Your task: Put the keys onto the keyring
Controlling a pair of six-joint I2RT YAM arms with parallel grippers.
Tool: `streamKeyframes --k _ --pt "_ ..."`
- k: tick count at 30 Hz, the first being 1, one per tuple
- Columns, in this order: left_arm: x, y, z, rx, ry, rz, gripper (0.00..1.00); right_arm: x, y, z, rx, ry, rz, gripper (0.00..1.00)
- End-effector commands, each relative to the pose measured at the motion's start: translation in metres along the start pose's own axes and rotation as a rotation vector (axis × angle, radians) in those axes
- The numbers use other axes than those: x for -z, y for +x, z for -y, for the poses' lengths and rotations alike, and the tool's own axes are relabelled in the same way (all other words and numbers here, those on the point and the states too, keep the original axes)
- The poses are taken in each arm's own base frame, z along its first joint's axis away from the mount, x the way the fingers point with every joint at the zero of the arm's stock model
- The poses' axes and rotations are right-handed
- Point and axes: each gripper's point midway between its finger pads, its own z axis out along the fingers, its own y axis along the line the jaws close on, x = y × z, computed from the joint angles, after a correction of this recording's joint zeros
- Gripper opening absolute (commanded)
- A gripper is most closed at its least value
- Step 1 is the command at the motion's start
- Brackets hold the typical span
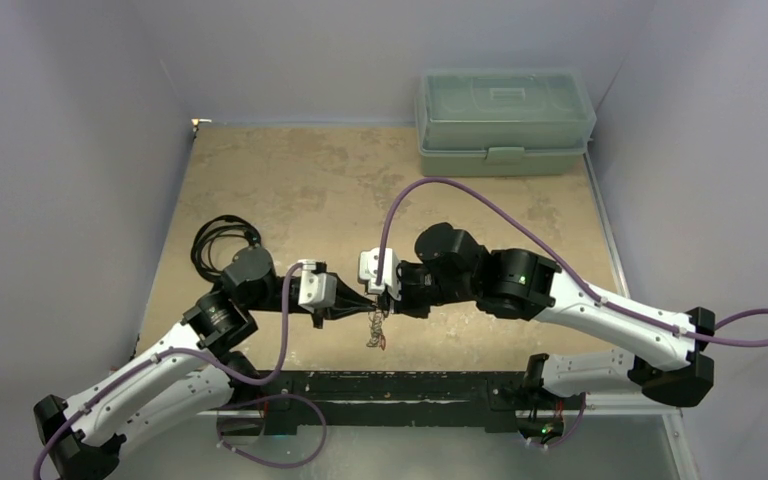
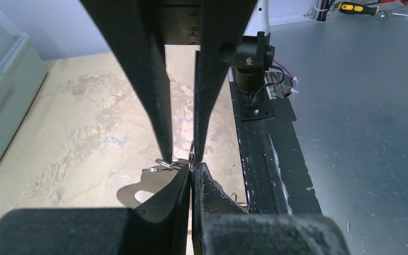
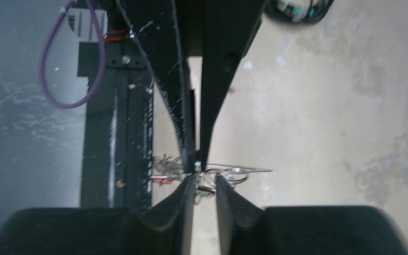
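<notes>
- Two tips meet: left pincer (image 1: 365, 300) against right pincer (image 1: 386, 297); the flat silvery metal keyring (image 1: 376, 322) dangles straight below.
- Left wrist: left pincer (image 2: 191, 171) is pinched shut on the keyring's edge.
- Right wrist: right pincer (image 3: 204, 183) is slightly parted, with the tiny metal keys (image 3: 164, 167) just left of its tips and the keyring plate to their right.

Soft, even overhead light; the counter (image 1: 290, 190) shows only faint shadows. In both wrist views the foreground at 6 o'clock is dark and out of focus; the right wrist view is blurrier overall.
</notes>
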Motion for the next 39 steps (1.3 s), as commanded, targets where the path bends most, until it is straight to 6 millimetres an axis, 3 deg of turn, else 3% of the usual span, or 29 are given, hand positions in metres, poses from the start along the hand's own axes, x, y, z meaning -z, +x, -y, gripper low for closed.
streamKeyframes --k 1,4,11,26,39 --pt "0.003 -0.017 0.009 -0.063 0.028 0.066 0.00 0.017 -0.037 0.015 0.034 0.090 0.152 0.32" --pt "0.005 -0.019 0.009 -0.072 0.015 0.082 0.00 0.029 -0.044 0.024 0.037 0.153 0.208 0.41" --pt "0.006 -0.022 0.007 -0.074 -0.010 0.100 0.00 0.052 -0.056 0.019 0.059 0.184 0.363 0.43" --pt "0.012 -0.023 0.008 -0.086 -0.037 0.118 0.00 0.028 -0.042 0.001 0.032 0.092 0.388 0.39" --pt "0.013 -0.021 0.000 -0.086 -0.079 0.105 0.00 0.021 -0.038 -0.008 0.044 0.044 0.409 0.38"
